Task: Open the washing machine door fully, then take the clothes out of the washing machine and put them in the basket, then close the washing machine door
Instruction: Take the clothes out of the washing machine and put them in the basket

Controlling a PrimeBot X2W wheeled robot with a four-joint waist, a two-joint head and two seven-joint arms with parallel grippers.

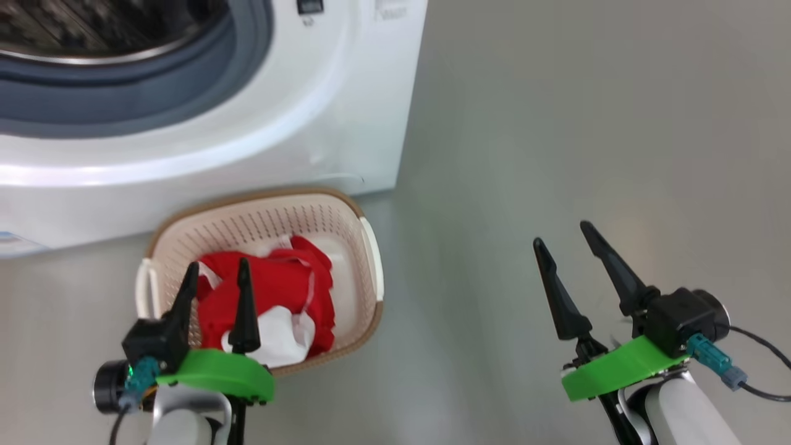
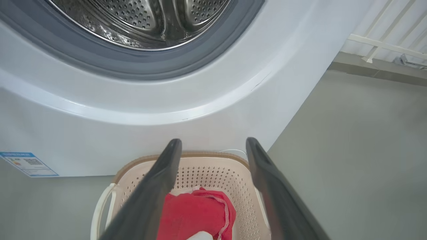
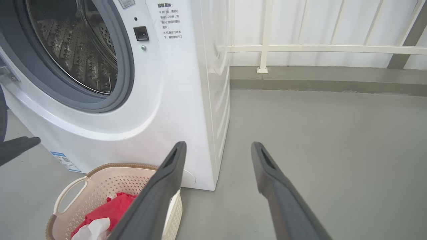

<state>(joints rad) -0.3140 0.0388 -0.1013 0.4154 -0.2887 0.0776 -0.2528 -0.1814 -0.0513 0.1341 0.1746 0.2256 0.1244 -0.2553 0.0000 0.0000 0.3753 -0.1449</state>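
Left gripper [image 1: 217, 266]: jaws stood apart, empty, over basket [image 1: 346, 210]
Right gripper [image 1: 561, 235]: jaws were apart, empty
Clothes [image 1: 272, 290]: lay inside basket

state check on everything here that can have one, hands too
washing machine, open at the front, visible drum bare
clothes, piled in the basket
basket, upright on the floor
left hand, open, empty, above the basket
right hand, open, empty, over the floor

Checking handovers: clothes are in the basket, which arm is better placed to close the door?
Probably left: the left gripper, open over the basket, faces the washing machine; the right gripper hangs over bare floor beside it.
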